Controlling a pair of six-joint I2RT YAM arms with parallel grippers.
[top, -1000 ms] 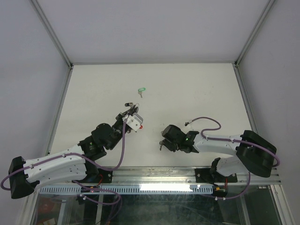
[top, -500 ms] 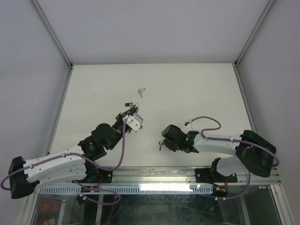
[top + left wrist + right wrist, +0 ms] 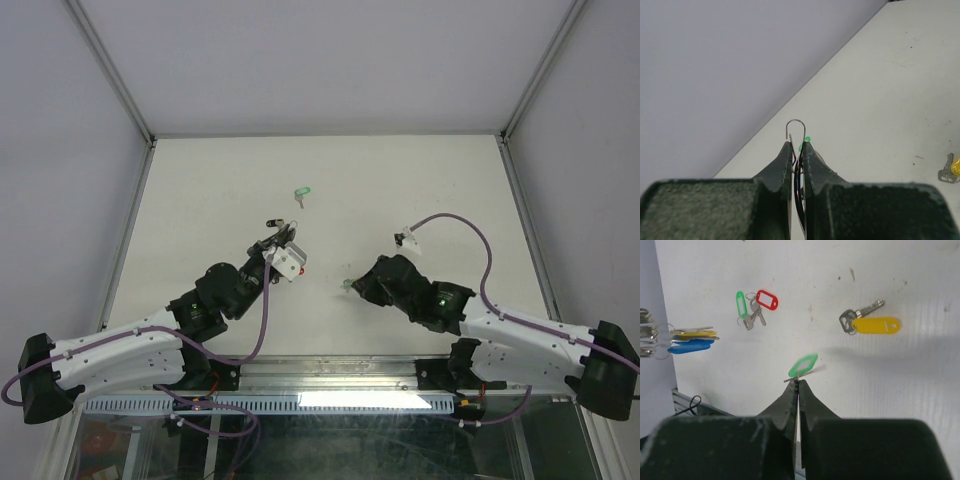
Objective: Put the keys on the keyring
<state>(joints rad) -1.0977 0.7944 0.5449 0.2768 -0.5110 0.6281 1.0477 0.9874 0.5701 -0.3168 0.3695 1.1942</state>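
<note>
My left gripper is shut on the keyring; its thin silver wire loop sticks up between the fingertips. My right gripper is shut on a key with a green tag and holds it above the table, to the right of the left gripper. In the right wrist view, a yellow-tagged key and a green-tagged and red-tagged pair of keys lie on the table. A cluster of blue and yellow tags shows at the left edge. Another green-tagged key lies farther back.
The white table is walled by grey panels with metal posts at the corners. A purple cable loops above the right arm. A yellow-tagged key lies at the right edge of the left wrist view.
My right arm has swung outward to the right, and its gripper has risen from the table with the green-tagged key. The left arm has barely moved.
</note>
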